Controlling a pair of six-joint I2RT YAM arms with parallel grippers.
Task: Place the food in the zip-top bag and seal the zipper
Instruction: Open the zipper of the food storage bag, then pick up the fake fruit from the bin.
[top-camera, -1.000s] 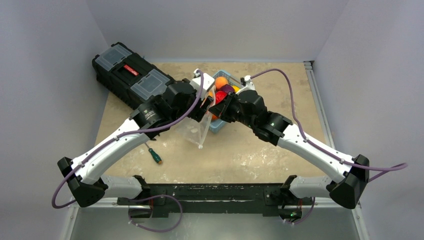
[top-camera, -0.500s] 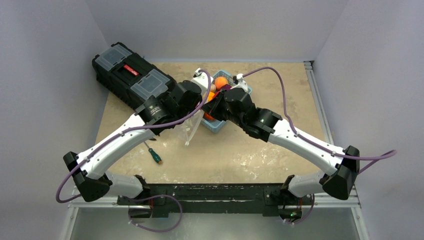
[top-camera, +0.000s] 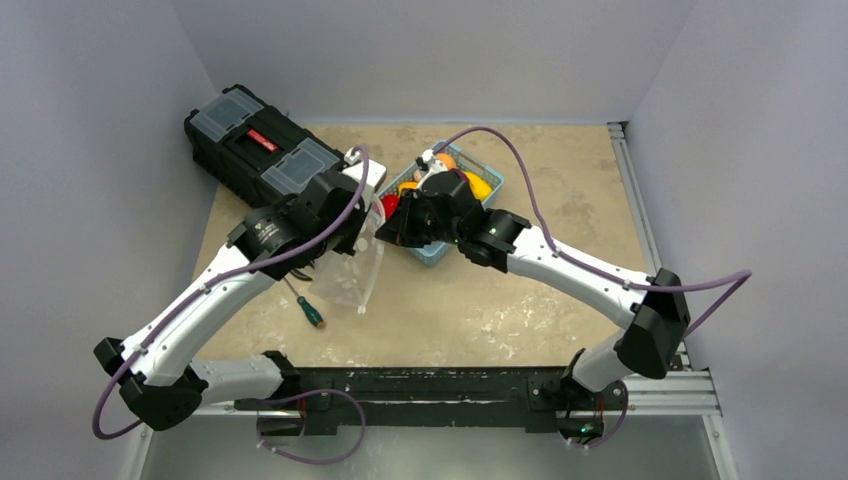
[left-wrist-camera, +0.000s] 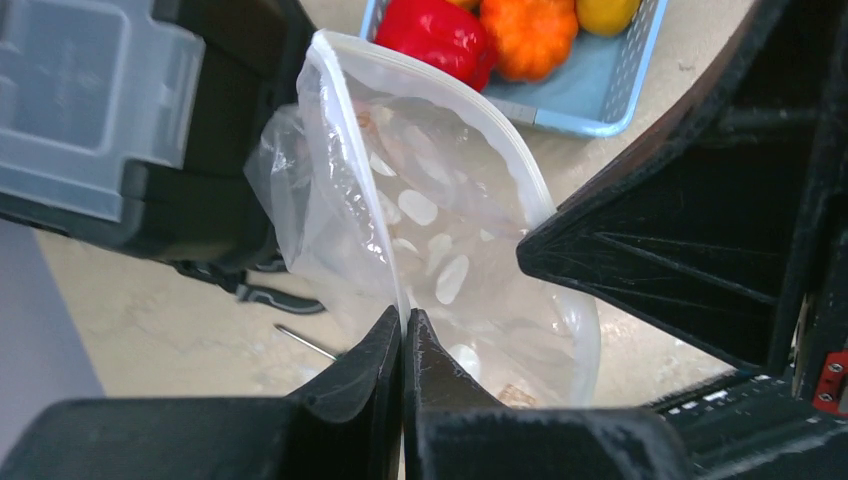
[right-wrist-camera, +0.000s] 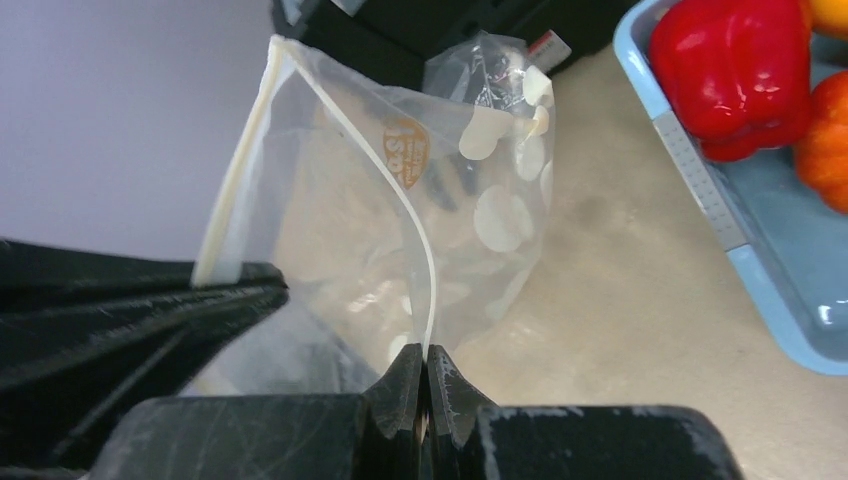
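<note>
The clear zip-top bag (top-camera: 352, 275) hangs open between my two grippers, left of the basket. My left gripper (left-wrist-camera: 403, 320) is shut on one side of its mouth rim. On the opposite rim my right gripper (right-wrist-camera: 428, 352) is shut, pinching the zipper (right-wrist-camera: 421, 240) strip. Seen from above, the left gripper (top-camera: 368, 212) and right gripper (top-camera: 390, 228) sit close together over the bag's mouth. The bag looks empty. The food lies in the basket: a red pepper (left-wrist-camera: 440, 35), an orange pumpkin (left-wrist-camera: 528, 35) and a yellow piece (left-wrist-camera: 605, 12).
The light blue perforated basket (top-camera: 436, 252) stands just right of the bag. A black toolbox (top-camera: 260, 145) lies at the back left, close behind the left gripper. A green-handled screwdriver (top-camera: 310, 310) lies on the table beside the bag's lower end.
Both grippers have moved left with the bag, away from above the basket and toward the toolbox. The bag now hangs lower left, near the screwdriver.
</note>
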